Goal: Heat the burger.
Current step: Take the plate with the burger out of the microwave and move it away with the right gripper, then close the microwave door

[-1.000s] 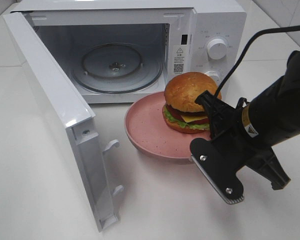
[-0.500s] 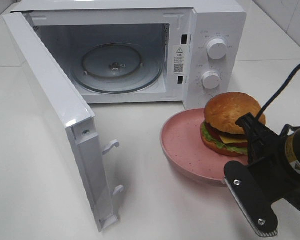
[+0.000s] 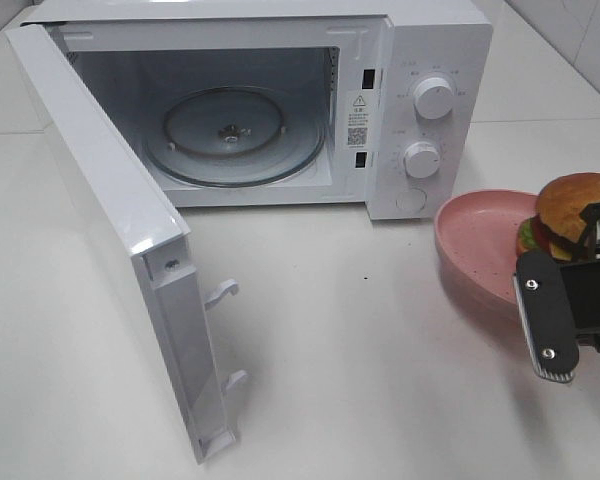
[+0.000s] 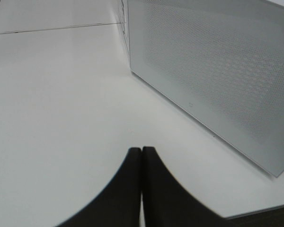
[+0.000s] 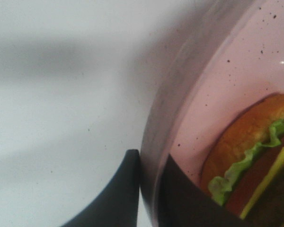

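White desk [image 3: 380, 380] scene; over the last second the right pincer [image 5: 149, 189], pinching the pink plate [image 3: 475, 245] rim, dragged the burger [image 3: 570, 215] far right, away from the open microwave [image 3: 280, 100]; heating looks already done; left pincer [image 4: 142, 184] pressed together, idle.

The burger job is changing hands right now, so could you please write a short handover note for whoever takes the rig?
Right gripper: shut on the rim of the pink plate, at the right edge of the table.
Left gripper: shut, empty, beside the microwave door.
The burger sits on the plate, partly hidden behind the right gripper in the exterior high view.
Microwave: door wide open, glass turntable bare.
Done: door opened, plate gripped.
Left: put plate and burger down on the table, let go, close the door.
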### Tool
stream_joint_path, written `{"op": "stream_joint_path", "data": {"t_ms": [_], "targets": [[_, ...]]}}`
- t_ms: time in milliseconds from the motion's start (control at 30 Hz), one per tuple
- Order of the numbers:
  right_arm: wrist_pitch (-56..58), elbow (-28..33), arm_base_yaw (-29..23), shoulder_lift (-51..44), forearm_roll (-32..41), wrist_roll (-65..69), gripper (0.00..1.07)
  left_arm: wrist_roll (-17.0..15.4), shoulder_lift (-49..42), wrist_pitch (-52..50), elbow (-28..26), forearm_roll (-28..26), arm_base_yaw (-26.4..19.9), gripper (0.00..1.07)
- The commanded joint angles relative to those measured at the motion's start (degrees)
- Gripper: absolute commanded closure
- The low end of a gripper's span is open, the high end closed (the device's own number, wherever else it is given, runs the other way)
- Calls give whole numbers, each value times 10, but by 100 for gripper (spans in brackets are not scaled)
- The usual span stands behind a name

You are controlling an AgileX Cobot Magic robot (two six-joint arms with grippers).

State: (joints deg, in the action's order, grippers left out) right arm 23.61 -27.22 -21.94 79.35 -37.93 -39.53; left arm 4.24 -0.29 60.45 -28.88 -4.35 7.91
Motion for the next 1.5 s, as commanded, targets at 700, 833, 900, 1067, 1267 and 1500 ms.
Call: {"op": "stream_joint_path", "data": {"t_ms": [700,833,900,1067,1267,1500], "targets": [[-30,-5,78,88,-64,96,85,-4,-5,-9,2,-2,-1,106],[-30,-5,77,86,-61,96,68,-4,-5,-9,2,-2,-1,106],[-31,-5,77,82,-61,96,59,-4,-5,-9,2,-2,-1,106],[-36,-5,61,46,-60,132,50,-4,-5,-9,2,-2,-1,106],[-46,-5,15,15,-60,182,49,-4,-5,-9,2,-2,-1,106],[-34,-25,-22,-6,-53,301,47,-4,-5,-9,2,-2,-1,106]]}}
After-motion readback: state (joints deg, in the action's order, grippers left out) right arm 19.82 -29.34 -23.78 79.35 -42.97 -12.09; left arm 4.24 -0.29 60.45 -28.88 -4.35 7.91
